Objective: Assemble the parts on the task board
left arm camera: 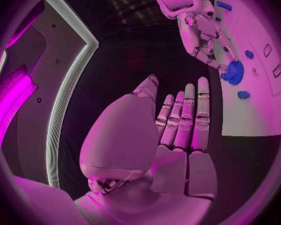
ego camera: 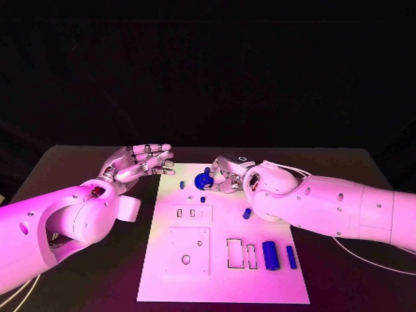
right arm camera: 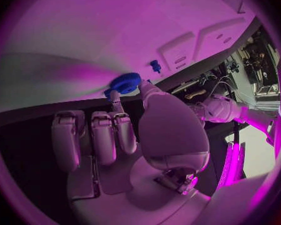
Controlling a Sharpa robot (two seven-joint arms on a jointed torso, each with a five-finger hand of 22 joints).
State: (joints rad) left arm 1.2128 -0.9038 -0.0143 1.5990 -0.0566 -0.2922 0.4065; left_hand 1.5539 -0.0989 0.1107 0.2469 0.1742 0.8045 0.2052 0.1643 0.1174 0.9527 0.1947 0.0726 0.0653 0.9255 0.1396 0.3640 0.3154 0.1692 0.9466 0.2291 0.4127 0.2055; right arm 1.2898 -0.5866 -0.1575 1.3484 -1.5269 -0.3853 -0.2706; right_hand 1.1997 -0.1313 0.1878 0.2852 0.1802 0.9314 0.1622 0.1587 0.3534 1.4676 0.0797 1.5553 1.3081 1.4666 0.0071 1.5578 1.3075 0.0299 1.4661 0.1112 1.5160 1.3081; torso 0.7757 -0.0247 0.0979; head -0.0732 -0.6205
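The blue disc (ego camera: pixel 204 181) sits at the far end of the board (ego camera: pixel 171 279), pinched at its rim by the fingertips of the right hand (ego camera: pixel 229 177); the right wrist view shows it caught between thumb and a finger (right arm camera: pixel 117 101), the other fingers curled in beside. It looks like a small, rigid plastic part, light and probably smooth, so I judge it best held by the rim as now, with modest force, since it could twist out of a fingertip grip. The board acts as the holder: its cut-outs and slots in the middle appear unfilled, while a small peg (ego camera: pixel 182 184) stands near the disc, another small piece (ego camera: pixel 247 212) lies beside the right forearm, and two long bars (ego camera: pixel 272 255) rest at the near right. The left hand (ego camera: pixel 144 162) hovers beside the board's far left corner, fingers loosely extended, holding nothing.
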